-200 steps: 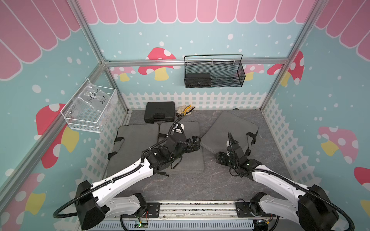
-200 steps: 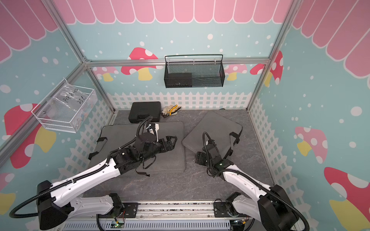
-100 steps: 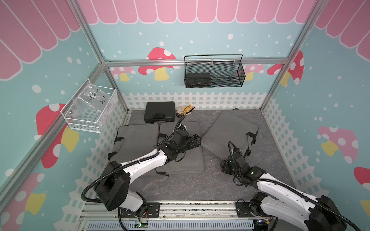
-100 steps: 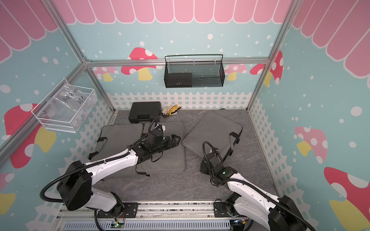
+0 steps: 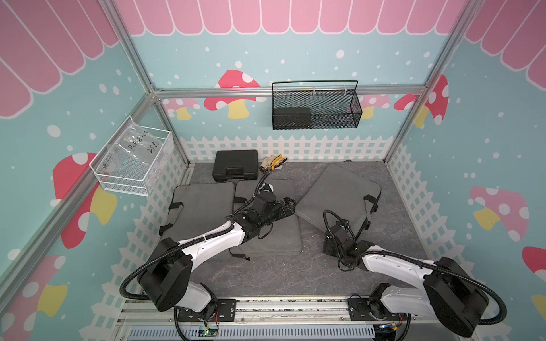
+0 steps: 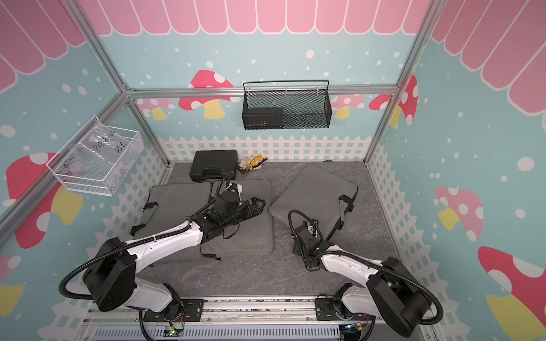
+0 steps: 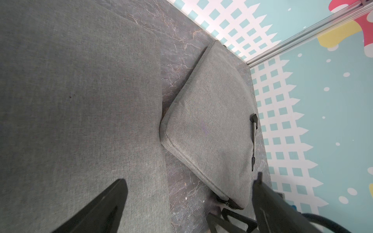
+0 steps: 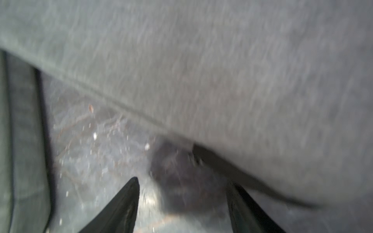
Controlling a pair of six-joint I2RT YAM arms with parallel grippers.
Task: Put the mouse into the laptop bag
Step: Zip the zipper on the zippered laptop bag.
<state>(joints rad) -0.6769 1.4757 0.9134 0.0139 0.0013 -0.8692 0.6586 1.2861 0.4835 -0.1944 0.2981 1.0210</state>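
Two white-and-black robot arms reach in from the near edge of a dark marbled table [image 5: 295, 274]. Nearest, the right gripper [image 8: 181, 181] sits low over bare table, just beside the near corner of the right laptop bag [image 5: 336, 192], a grey fabric sleeve lying flat and turned at an angle. Its jaws are parted with nothing between them, though that wrist view is blurred.

A little farther in, the left gripper [image 5: 291, 205] hovers above the right edge of the middle laptop bag [image 5: 280, 236], jaws spread wide and empty. The left laptop bag [image 5: 201, 203] lies flat just beside the middle one. The mouse cannot be made out in any view.

Against the back fence sits a black hard case [image 5: 235, 165], with a crumpled pair of gloves [image 5: 273, 161] just beside it. Higher up, a black mesh basket [image 5: 334, 109] hangs on the back wall holding a dark box. A white wire basket [image 5: 124, 177] on the left wall holds a clear plastic bag.
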